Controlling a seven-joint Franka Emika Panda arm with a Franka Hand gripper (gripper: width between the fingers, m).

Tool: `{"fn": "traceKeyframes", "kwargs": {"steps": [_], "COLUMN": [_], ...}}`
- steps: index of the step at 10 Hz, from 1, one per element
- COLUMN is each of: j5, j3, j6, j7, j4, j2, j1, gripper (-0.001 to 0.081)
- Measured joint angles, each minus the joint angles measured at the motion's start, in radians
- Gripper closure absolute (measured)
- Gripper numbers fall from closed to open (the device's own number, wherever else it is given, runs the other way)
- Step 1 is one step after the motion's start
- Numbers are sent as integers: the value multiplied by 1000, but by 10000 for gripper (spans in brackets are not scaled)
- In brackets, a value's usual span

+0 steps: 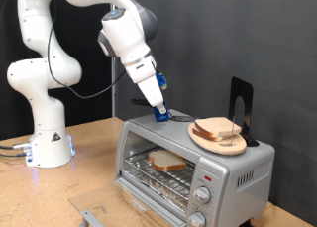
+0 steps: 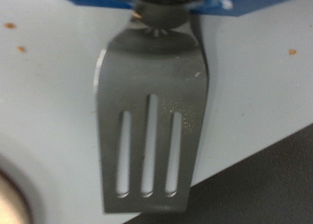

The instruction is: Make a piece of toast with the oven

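The silver-grey oven [image 1: 223, 166] stands on the wooden table with its glass door open. One slice of toast [image 1: 168, 163] lies on the rack inside, seen through the open doorway. Two more pale slices lie on a round wooden plate [image 1: 198, 138] on top of the oven. My gripper [image 1: 158, 110] is just above the oven's top, toward the exterior view's left of the plate. It is open at the blue handle of a grey slotted spatula [image 2: 152, 116]. In the wrist view the blade lies flat over the oven's top [image 2: 49, 77].
A black upright stand [image 1: 241, 106] is on the oven's top behind the plate. Round knobs [image 1: 206, 179] run down the oven's right panel. The robot's white base [image 1: 45, 138] stands at the exterior view's left on the wooden table [image 1: 89, 182].
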Motion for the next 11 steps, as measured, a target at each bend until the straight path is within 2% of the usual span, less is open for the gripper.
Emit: {"fn": "traceKeyframes", "kwargs": {"steps": [3,4,5,6,8,11], "j5": [-86,-71,-38,16,106,208], "j3": [-74,-70,-78,-110,-202,-303], "j6": [-191,-172,-201,-251,-340,-342], "j7": [-6,-6,0,16,53,59], "j4": [40,35,31,30,20,-11], "j2": [-54,-52,-49,-48,-48,-58], "j1": [-35,-34,-34,-37,-68,-126], "gripper": [-2,-2,-2,-2,-2,-2]}}
